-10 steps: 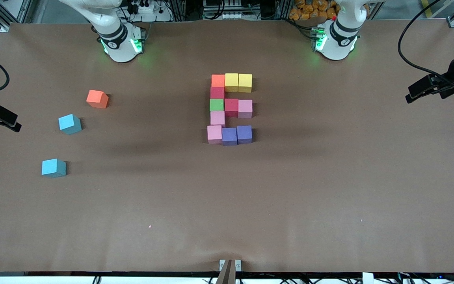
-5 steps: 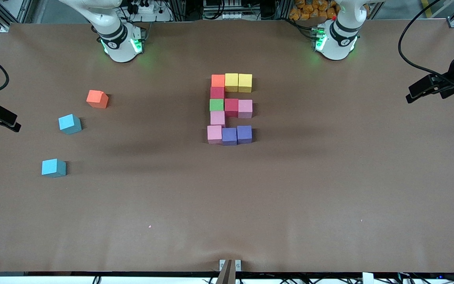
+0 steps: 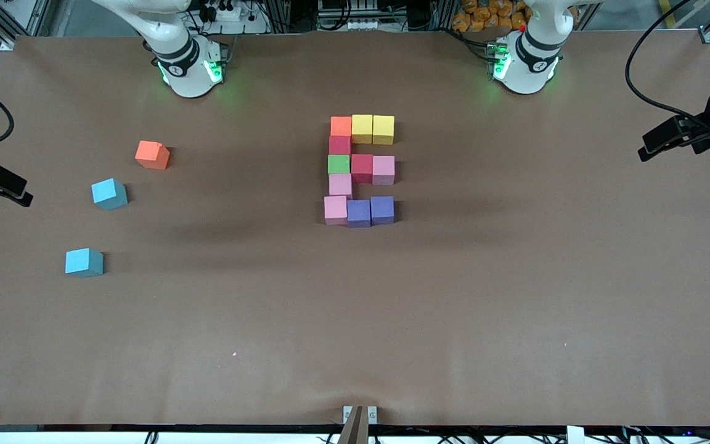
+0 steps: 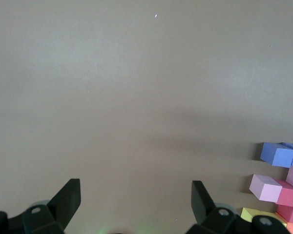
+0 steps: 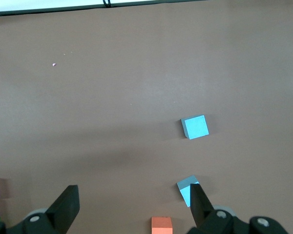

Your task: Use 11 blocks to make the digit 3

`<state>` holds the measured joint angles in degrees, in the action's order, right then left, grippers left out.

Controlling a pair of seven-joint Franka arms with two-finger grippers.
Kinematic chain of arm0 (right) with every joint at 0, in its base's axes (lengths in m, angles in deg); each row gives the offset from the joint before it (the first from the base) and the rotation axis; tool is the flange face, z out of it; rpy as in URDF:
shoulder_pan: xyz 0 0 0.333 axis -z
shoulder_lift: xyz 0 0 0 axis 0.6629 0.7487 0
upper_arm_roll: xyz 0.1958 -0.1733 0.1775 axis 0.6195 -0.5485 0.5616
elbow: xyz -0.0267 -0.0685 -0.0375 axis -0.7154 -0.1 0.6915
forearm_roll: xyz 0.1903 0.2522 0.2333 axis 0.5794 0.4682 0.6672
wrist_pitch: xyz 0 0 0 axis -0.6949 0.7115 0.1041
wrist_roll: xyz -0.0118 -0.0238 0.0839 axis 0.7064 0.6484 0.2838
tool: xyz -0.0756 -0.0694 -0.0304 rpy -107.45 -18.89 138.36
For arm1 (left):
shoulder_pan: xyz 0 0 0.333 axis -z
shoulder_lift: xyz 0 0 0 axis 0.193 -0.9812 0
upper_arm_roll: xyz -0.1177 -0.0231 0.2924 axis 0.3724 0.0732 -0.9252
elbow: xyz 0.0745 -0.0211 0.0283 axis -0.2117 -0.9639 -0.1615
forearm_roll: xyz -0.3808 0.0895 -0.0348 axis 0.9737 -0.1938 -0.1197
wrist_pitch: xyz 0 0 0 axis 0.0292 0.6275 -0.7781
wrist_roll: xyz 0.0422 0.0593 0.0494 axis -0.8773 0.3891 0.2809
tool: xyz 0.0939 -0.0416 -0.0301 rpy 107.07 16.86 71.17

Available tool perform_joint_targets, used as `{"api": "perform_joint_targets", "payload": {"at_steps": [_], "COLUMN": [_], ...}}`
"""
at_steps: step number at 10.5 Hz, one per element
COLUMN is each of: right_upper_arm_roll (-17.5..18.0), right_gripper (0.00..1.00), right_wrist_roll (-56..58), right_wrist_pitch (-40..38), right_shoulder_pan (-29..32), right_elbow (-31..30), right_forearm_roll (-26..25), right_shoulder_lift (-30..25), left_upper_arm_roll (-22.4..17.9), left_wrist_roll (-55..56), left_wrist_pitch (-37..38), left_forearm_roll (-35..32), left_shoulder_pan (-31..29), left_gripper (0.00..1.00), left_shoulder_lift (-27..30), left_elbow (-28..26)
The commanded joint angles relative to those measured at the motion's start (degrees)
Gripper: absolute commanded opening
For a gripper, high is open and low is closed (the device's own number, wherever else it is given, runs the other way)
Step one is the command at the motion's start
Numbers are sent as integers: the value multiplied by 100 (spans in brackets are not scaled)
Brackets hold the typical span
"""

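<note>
Finished digit 3 (image 3: 361,169) mid-tabletop (image 3: 453,296), whole only from the front; open left pincer (image 4: 136,197) and right pincer (image 5: 134,202) hang empty at the tabletop's ends.

Eleven cubes are seen joined in the blocky figure (image 3: 360,169) at mid-table: two yellow cubes (image 3: 373,129), two red cubes (image 3: 362,168), three pink cubes (image 3: 335,209), two purple cubes (image 3: 370,211), one green cube (image 3: 338,164) and one orange cube (image 3: 341,126). Three loose cubes are counted toward the right arm's end: one more orange cube (image 3: 152,154) and two light-blue cubes (image 3: 109,193). Fourteen cubes in all are shown.
</note>
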<state>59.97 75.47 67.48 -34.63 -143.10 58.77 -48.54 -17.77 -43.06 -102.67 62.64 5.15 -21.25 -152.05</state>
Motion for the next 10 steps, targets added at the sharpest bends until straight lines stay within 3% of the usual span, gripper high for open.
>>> {"api": "perform_joint_targets", "payload": {"at_steps": [1, 5, 8, 10], "right_upper_arm_roll": [6, -3, 6, 14], "right_gripper": [100, 100, 100, 100], "right_wrist_roll": [7, 7, -2, -2], "right_wrist_pitch": [-13, 74, 110, 110], "right_shoulder_pan": [22, 22, 5, -13], "right_elbow": [36, 36, 36, 36], "right_forearm_roll": [49, 49, 58, 58], "right_shoulder_lift": [0, 0, 9, 9], "left_upper_arm_roll": [-21, 40, 487, 533], "left_wrist_roll": [-123, -132, -202, -228], "left_wrist_pitch": [106, 123, 123, 123], "left_forearm_roll": [-142, -325, -607, -538], "left_shoulder_pan": [9, 70, 62, 44], "left_gripper": [100, 100, 100, 100], "left_shoulder_lift": [-17, 0, 18, 35], "left_elbow": [88, 96, 96, 96]}}
